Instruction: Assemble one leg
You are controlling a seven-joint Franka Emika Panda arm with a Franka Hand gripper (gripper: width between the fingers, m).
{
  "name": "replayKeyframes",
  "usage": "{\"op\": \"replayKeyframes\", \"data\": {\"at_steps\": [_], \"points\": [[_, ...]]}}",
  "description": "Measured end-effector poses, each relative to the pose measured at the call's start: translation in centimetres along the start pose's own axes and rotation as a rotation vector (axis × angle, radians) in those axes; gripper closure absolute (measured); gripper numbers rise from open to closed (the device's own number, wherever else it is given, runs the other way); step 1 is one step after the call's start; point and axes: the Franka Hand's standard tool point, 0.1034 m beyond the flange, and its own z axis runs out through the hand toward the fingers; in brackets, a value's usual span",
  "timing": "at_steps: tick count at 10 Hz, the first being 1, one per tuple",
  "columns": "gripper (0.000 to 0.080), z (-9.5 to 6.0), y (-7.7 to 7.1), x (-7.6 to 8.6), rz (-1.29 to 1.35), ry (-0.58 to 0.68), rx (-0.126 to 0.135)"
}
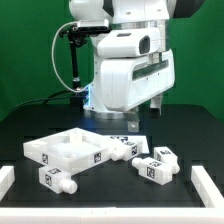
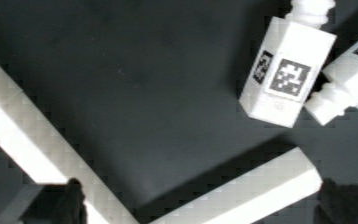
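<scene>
So the gripper [image 1: 146, 117] hangs low over the middle of the black worktop [image 1: 30, 120], just behind the pile of parts. Its fingers are spread wide with nothing pinched between them, and in the wrist view the dark fingertips [image 2: 44, 205] sit far apart. Four legs lie loose. The first leg [image 1: 57, 180] is close to the near edge, toward the corner on the exterior view's left. The second leg [image 1: 121, 151] sits just beside the big square panel [image 1: 62, 150] around the middle. The pair of legs [image 1: 158, 163] lies side by side toward the near edge on the exterior view's right. The wrist view catches a tagged leg [image 2: 284, 72] next to another one, clear of the panel's rim.
</scene>
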Motion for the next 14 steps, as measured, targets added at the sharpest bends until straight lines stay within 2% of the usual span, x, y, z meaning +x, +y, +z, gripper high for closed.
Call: {"op": "replayKeyframes", "data": {"at_steps": [7, 9, 10, 11, 13, 14], "points": [[0.015, 0.0, 0.1, 0.0, -0.008, 0.011, -0.002], [0.015, -0.5, 0.4, -0.1, 0.01, 0.01, -0.005], [0.015, -0.1, -0.2, -0.4, 0.029, 0.021, -0.025], [0.015, 1.1, -1.4, -0.7, 0.038, 0.024, -0.03], [0.015, 4.1, -2.8, -1.0, 0.042, 0.037, -0.047], [0.015, 5.3, -3.3, -1.2, 0.045, 0.039, -0.048]]}}
